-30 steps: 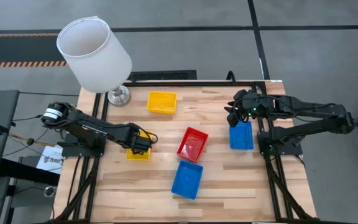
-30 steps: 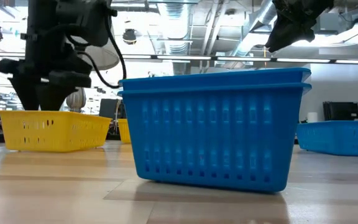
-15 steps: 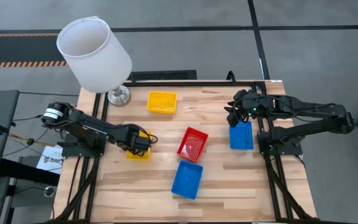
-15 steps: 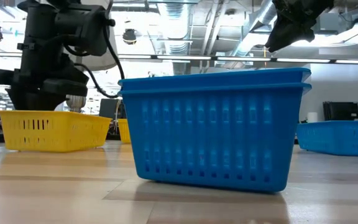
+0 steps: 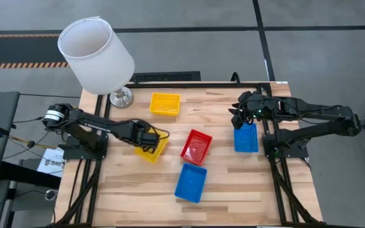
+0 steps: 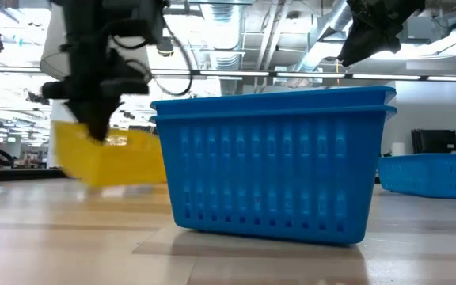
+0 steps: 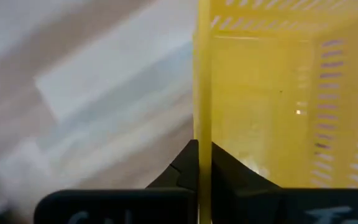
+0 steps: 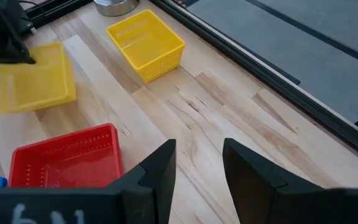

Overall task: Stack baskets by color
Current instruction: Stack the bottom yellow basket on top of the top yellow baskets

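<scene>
Two jaws | left gripper (image 5: 149, 140) clamps blurred yellow basket (image 5: 155, 149) | right gripper (image 5: 237, 116) open

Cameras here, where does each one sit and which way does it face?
High view: overhead, straight down; both arms.
Low view: table height, level past the blue stack; arms overhead.
Left wrist view: left gripper shut on the held yellow basket.
Right wrist view: right gripper open, facing the table.
Shared: held yellow basket, in all four.
</scene>
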